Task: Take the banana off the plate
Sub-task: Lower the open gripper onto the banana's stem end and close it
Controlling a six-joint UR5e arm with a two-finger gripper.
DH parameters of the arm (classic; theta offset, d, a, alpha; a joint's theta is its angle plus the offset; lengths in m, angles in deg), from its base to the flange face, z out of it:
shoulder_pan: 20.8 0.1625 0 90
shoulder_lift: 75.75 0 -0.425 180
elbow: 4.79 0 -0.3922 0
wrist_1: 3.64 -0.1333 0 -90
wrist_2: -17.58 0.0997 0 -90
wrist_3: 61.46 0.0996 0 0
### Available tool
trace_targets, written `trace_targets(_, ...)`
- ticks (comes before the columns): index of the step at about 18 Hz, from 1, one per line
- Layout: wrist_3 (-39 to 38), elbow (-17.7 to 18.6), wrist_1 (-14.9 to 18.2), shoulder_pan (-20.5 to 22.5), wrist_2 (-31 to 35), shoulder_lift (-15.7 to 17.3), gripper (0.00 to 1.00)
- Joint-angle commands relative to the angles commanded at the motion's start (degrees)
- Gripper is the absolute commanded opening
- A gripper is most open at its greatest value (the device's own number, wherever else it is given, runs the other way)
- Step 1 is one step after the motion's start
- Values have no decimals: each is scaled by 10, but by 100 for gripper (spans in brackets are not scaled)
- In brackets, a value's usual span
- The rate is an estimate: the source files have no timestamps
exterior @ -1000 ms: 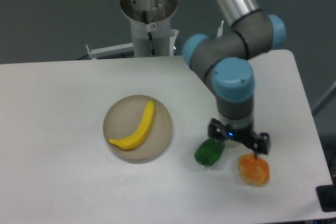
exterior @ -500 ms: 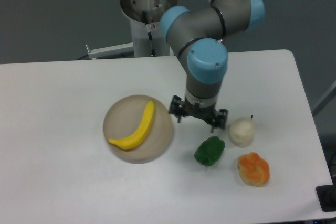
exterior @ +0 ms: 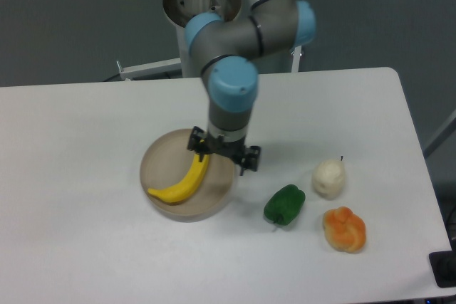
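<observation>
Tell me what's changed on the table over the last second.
The claw swept left, from above the green pepper and orange fruit to over the plate's right side, by the banana's upper end. It grips nothing yet. The white fruit, hidden before, now shows. Banana, plate, pepper and orange fruit haven't moved.

White table (exterior: pixel 85 247), dark grey floor (exterior: pixel 64 26) behind

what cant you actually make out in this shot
- Upper tip of the curved yellow banana: hidden behind the black two-finger gripper.
- Gripper height: a single fixed camera cannot show whether it touches the banana or hovers above it.
- Far rim of the round beige plate: partly covered by the gripper.
- Small white fruit: too blurred to identify.
</observation>
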Motion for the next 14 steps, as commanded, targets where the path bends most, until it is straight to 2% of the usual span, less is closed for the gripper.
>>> trace_targets(6, 1, 30, -46, -3, 2, -16, 100)
trace_targets(14, -1, 47, -53, -14, 10, -19, 100)
